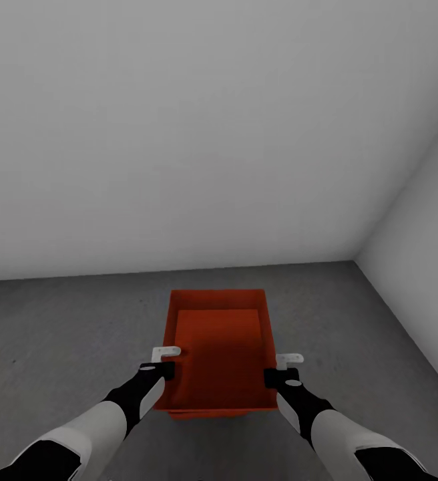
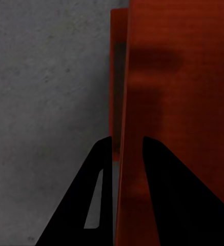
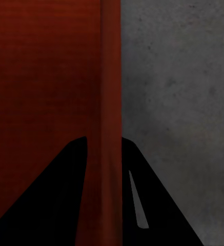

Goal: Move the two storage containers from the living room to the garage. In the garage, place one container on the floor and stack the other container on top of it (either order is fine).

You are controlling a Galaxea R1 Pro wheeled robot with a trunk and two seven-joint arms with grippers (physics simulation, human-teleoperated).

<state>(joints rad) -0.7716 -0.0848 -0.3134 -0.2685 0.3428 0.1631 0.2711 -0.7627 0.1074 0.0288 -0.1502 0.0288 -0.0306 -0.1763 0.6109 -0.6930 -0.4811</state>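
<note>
My left gripper has its two black fingers closed across the thin left wall of the orange-red rectangular open-topped bin, one finger outside and one inside, with the wall pinched between them. My right gripper does the same on the opposite long wall, its fingers straddling the rim and pressed against both faces. I hold it from both sides like this, I judge, because the walls are thin and plain with no handles, so a matched pinch at mid-length keeps the bin level and stops it twisting. In the head view my two wrists sit at about the same height on either side. A second orange-red edge shows just outside the wall I grip, and a like strip peeks out under the near end in the head view, so I take it that this bin is held in the air well above its twin. Beneath and around lies the dark grey speckled concrete floor, running to the plain pale grey walls of the garage corner ahead.
</note>
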